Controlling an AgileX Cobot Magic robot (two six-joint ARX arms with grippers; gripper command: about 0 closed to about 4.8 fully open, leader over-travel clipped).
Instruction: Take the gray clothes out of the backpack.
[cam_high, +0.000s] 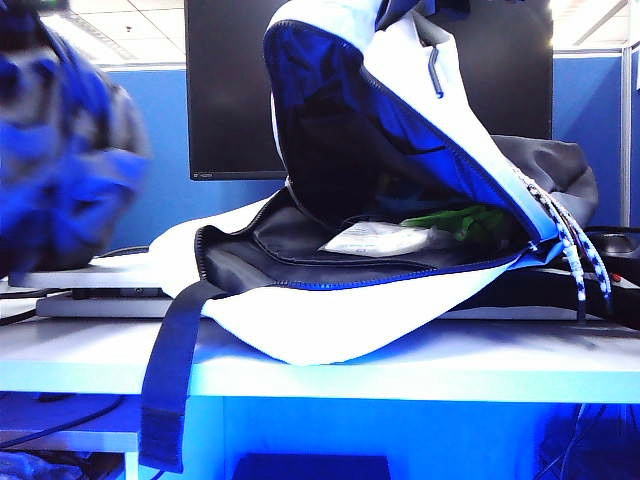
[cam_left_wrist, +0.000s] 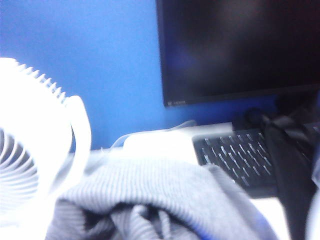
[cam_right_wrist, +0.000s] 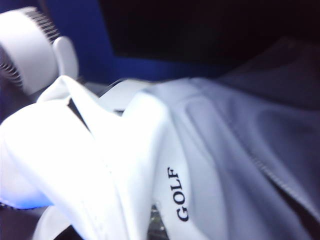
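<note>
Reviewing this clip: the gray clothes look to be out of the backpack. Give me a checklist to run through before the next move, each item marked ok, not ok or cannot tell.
1. Gray clothes out of the backpack: ok; in the left wrist view they hang beside the fan, in front of the keyboard.
2. Left gripper shut on the clothes: ok by the hanging cloth; fingers not visible.
3. Right gripper holding the flap up: ok; backpack mouth gapes open in the exterior view.
4. No gray cloth left inside: cannot tell; only a white packet and something green show.
5. Clothes clear of the fan: cannot tell.
</note>
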